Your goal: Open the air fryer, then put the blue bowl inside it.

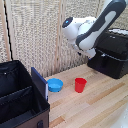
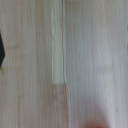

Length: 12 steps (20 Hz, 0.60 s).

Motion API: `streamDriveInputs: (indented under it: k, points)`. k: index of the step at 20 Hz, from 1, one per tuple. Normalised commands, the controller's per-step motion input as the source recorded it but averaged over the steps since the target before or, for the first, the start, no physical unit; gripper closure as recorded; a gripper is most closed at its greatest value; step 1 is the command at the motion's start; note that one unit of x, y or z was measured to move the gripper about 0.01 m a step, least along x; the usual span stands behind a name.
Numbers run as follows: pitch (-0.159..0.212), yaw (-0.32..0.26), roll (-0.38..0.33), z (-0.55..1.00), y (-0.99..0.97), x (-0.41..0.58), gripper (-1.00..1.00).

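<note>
The black air fryer (image 1: 114, 54) stands at the exterior view's right, at the back of the wooden table. Its drawer looks closed, with the handle (image 1: 104, 57) on the front face. The blue bowl (image 1: 55, 85) sits on the table beside the black case, and nothing holds it. My gripper (image 1: 79, 47) hangs high above the table, between the bowl and the air fryer and touching neither. Its fingers are too blurred to make out in the exterior view. The wrist view shows blurred wooden table (image 2: 65, 60) and a dark fingertip at the left edge.
A red cup (image 1: 80, 84) stands upright just to the exterior view's right of the bowl; a red edge shows in the wrist view (image 2: 97, 125). A black fabric case (image 1: 20, 97) with compartments fills the left front. A wicker screen (image 1: 40, 35) stands behind.
</note>
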Motion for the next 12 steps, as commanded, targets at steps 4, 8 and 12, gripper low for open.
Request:
streamDriveInputs:
  k: [4,8,12]
  points:
    - [-0.096,0.154,-0.144,-0.22,-0.62,-0.195,-1.00]
    - [-0.067,0.159,-0.123,-0.26,-0.62,-0.167,-1.00]
    - [-0.006,0.171,-0.076,-0.33,-0.60,-0.013,-1.00]
